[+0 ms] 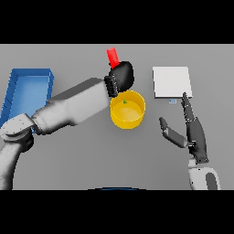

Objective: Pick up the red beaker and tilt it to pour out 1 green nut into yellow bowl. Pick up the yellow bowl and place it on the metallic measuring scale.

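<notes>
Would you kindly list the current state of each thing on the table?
Red beaker: held, tilted behind the bowl.
Round yellow bowl: upright on the table, one green nut inside.
Square metallic measuring scale: bare.
Blue rectangular bin: open-topped.
Left robot hand: curled round the beaker.
Right robot hand: open, idle.

Can only see the top of the red beaker [112, 56], rest is tucked behind the left hand [121, 76], so can't tell how the fingers sit on it. Back rim of the yellow bowl [129, 111] partly covered by that same hand. Tiny green nut [124, 101] inside, too small to make out any shape. Blue bin [27, 91] near the table's left edge half hidden under the arm.
</notes>
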Controlling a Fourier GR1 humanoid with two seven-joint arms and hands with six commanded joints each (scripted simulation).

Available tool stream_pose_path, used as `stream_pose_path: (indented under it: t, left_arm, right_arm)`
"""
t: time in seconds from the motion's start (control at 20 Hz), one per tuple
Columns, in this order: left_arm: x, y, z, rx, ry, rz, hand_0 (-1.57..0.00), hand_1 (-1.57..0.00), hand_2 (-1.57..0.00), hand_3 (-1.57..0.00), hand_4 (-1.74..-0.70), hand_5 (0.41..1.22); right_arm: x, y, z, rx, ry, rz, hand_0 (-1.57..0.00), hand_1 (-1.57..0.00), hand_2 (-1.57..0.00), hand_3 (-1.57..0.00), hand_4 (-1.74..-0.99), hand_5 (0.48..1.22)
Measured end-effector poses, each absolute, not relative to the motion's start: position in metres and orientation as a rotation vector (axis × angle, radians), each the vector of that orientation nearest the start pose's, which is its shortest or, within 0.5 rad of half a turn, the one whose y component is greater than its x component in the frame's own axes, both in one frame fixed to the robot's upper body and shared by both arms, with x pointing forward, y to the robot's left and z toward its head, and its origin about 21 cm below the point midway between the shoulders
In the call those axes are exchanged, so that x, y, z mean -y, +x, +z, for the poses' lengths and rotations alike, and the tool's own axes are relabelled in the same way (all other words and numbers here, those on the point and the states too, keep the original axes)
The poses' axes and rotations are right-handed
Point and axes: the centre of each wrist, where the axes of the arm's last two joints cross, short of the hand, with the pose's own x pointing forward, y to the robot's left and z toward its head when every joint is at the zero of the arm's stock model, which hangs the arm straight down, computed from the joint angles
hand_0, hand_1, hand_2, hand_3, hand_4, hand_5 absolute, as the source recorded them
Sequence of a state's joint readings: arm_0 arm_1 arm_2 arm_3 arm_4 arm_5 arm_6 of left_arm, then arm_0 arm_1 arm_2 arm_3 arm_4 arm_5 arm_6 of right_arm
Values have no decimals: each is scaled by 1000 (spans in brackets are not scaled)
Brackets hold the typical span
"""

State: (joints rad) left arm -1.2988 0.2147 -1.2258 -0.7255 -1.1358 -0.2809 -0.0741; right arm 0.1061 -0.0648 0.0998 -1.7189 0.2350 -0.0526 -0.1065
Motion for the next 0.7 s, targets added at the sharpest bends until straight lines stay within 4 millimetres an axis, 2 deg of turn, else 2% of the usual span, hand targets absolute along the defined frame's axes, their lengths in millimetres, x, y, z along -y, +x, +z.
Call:
stream_pose_path:
  t: [0.2,0.3,0.45,0.5,0.6,0.7]
  left_arm:
    - [-7,396,111,-797,-1297,2561,-1571,-1571,-1571,-1571,-1727,1221]
    - [-1,395,112,-751,-1285,2523,-1571,-1571,-1571,-1571,-1722,1221]
    - [2,395,118,-696,-1292,2482,-1571,-1571,-1571,-1571,-1721,1221]
    - [1,398,124,-682,-1282,2471,-1571,-1571,-1571,-1571,-1721,1221]
    - [6,406,154,-679,-1328,2431,-1571,-1571,-1571,-1571,-1721,1221]
    - [0,419,182,-637,-1440,2368,-1571,-1571,-1571,-1571,-1725,1221]
  right_arm:
    - [228,220,13,1725,-232,267,1,1,1,1,-1160,635]
    - [221,221,14,1730,-241,274,1,1,1,1,-1154,634]
    - [228,220,11,1718,-242,246,1,1,1,1,-1152,635]
    - [228,218,11,1721,-228,240,1,1,1,1,-1153,636]
    - [224,220,9,1730,-205,240,1,1,1,1,-1147,642]
    - [223,222,14,1755,-201,255,1,1,1,1,-1154,654]
